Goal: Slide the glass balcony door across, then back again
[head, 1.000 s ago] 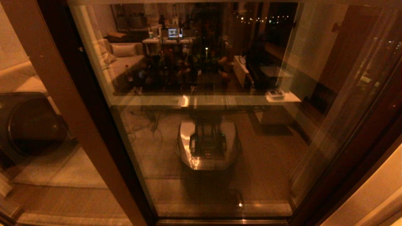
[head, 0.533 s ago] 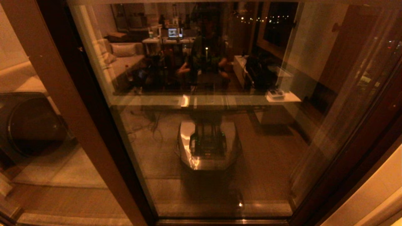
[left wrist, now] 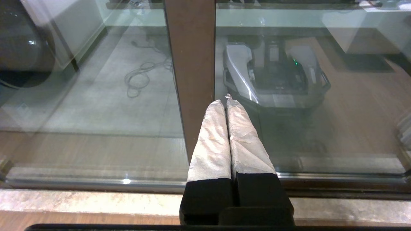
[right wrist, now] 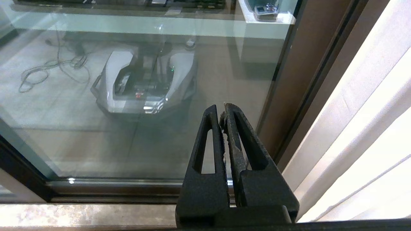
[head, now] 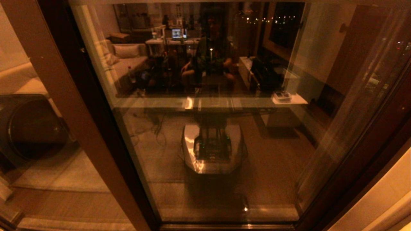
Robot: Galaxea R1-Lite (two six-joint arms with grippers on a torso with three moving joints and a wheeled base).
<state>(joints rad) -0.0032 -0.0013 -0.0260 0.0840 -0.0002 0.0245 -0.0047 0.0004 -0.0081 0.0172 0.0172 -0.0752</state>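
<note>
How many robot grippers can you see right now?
2: the left gripper, paper-wrapped fingers shut, before the brown door upright; the right gripper, black fingers shut, near the glass pane's right frame.

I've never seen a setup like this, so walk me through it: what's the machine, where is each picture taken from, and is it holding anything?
It is a wheeled robot with two arms, facing a glass door at night. The wide picture comes from a camera on its head, looking forward and down. The glass acts like a mirror, so the pale shape low in the pane is the robot's own base reflected, with a room behind it.

The other two pictures come from cameras on the wrists, looking along the fingers. The left hand, wrapped in pale tape, points at a brown upright of the frame. The right hand, bare and black, points at the glass near the frame's other side. Both are shut and hold nothing. Neither arm shows in the head view.
</note>
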